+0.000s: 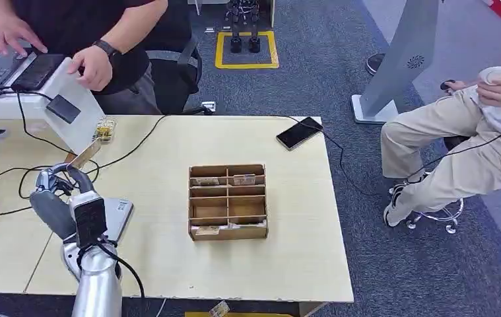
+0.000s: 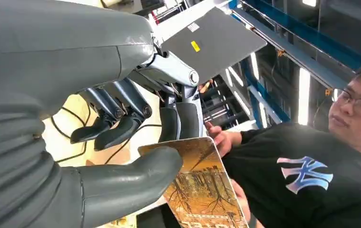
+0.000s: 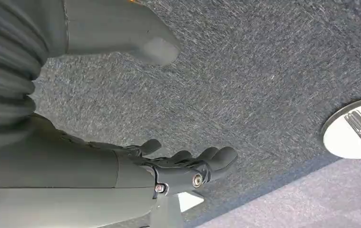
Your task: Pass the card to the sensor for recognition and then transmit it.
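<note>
The robot's left hand (image 1: 56,191) holds a card (image 1: 86,153) up at the far left of the table (image 1: 300,251), close to a white sensor box (image 1: 76,112).

From the head view the card is a thin tan sliver tilted toward the box, where a seated person's hand (image 1: 92,66) rests on top; the left wrist view shows what that hides: the thumb (image 2: 135,178) pressed on the card's printed face with dark fingers (image 2: 121,130) curled behind it. The right hand (image 3: 188,164) hangs over grey carpet, fingers loosely apart and holding nothing. On the pale wooden table stand a divided wooden tray (image 1: 228,201), a phone (image 1: 299,132) on a cable at the far edge, and black cables at the left. A second person sits at the right on a stool.
</note>
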Controlling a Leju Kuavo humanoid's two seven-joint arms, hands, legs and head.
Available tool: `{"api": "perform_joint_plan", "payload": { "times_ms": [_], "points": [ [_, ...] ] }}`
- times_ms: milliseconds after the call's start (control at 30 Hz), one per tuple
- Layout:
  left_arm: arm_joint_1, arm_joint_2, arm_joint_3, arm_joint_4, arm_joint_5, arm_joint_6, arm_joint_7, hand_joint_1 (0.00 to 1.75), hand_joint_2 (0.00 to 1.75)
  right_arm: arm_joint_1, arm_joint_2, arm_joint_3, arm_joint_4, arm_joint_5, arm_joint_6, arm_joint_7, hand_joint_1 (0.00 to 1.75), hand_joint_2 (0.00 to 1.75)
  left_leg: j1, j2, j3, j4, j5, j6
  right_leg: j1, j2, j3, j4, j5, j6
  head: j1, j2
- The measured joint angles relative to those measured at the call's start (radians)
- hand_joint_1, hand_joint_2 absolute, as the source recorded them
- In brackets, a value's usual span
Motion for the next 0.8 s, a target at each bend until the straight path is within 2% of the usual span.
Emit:
{"api": "perform_joint_plan", "payload": {
  "times_ms": [100,400,500,700,800],
  "points": [
    [0.0,-0.001,0.017,-0.006,-0.037,0.0,0.0,1.75,1.75,0.0,0.0,0.0,0.003,0.0,0.0,0.002,0.0,1.75,0.0,0.0,0.0,0.0,0.0,0.0,0.0,0.0,0.0,0.0,0.0,0.0,0.0,0.0],
    [0.002,-0.01,0.193,-0.18,-0.405,0.001,-0.001,1.75,1.75,0.0,-0.002,0.0,0.015,0.008,0.0,0.002,0.0,1.75,0.001,0.0,-0.001,0.0,0.0,0.0,0.0,0.001,0.0,0.0,0.0,0.0,0.0,0.0],
    [0.004,-0.01,0.236,-0.225,-0.43,0.001,-0.001,1.75,1.75,-0.001,-0.004,0.0,0.019,0.008,0.0,0.001,0.0,1.75,0.001,0.0,-0.001,0.0,0.0,0.0,0.0,0.001,0.0,0.0,0.0,0.0,0.0,0.0],
    [0.006,-0.012,0.273,-0.27,-0.436,0.001,-0.001,1.75,1.75,-0.001,-0.006,0.0,0.024,0.008,0.0,0.0,0.0,1.75,0.001,0.0,-0.001,0.0,0.0,0.0,0.0,0.001,0.0,0.0,0.0,0.0,0.0,0.0],
    [0.008,-0.012,0.295,-0.298,-0.511,0.001,-0.001,1.75,1.75,-0.001,-0.007,0.0,0.027,0.005,0.0,-0.003,0.0,1.75,0.001,0.0,-0.001,0.0,0.0,0.0,0.0,0.001,0.0,0.0,0.0,0.0,0.0,0.0]
  ]
}}
